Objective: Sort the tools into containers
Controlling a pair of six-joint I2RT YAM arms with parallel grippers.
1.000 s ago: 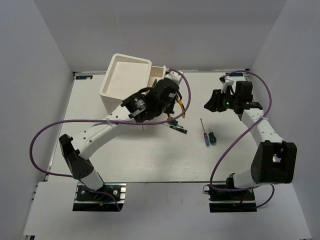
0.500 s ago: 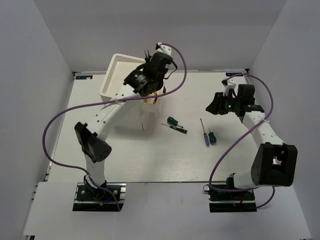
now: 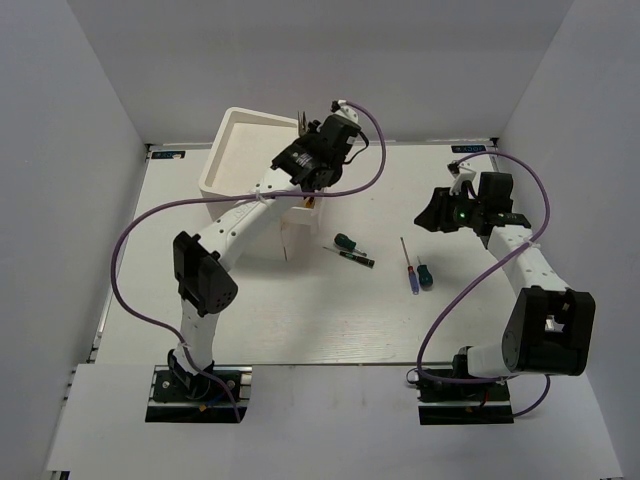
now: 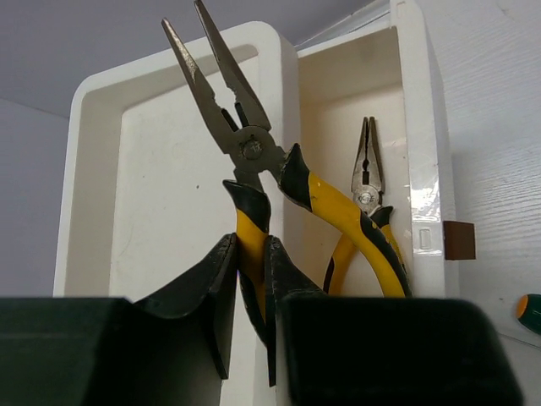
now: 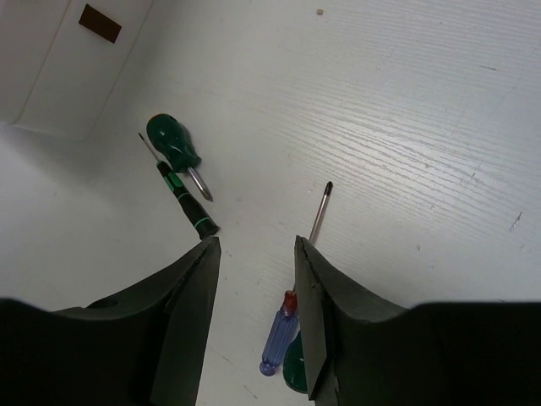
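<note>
My left gripper (image 4: pixel 251 247) is shut on one handle of yellow-and-black long-nose pliers (image 4: pixel 241 144), held nose-up above the white cabinet (image 3: pixel 240 160), beside its pulled-out top drawer (image 4: pixel 416 127). A second pair of pliers (image 4: pixel 366 199) lies inside that drawer and shows in the top view (image 3: pixel 308 203). Four screwdrivers lie on the table: a green stubby one (image 5: pixel 173 139), a thin black-and-green one (image 5: pixel 188 203), a blue one (image 5: pixel 281 340) and another green one (image 3: pixel 426 276). My right gripper (image 5: pixel 254 254) is open and empty above the blue one, and it shows in the top view (image 3: pixel 432 210).
The drawer's dark knob (image 4: pixel 459 240) faces the table's middle. The left arm and its purple cable (image 3: pixel 250 215) arch over the cabinet. White walls close in the table on three sides. The table (image 3: pixel 300 310) is white.
My left gripper has carried the long-nose pliers from above the table beside the drawer to above the cabinet's top. The right arm has barely moved.
</note>
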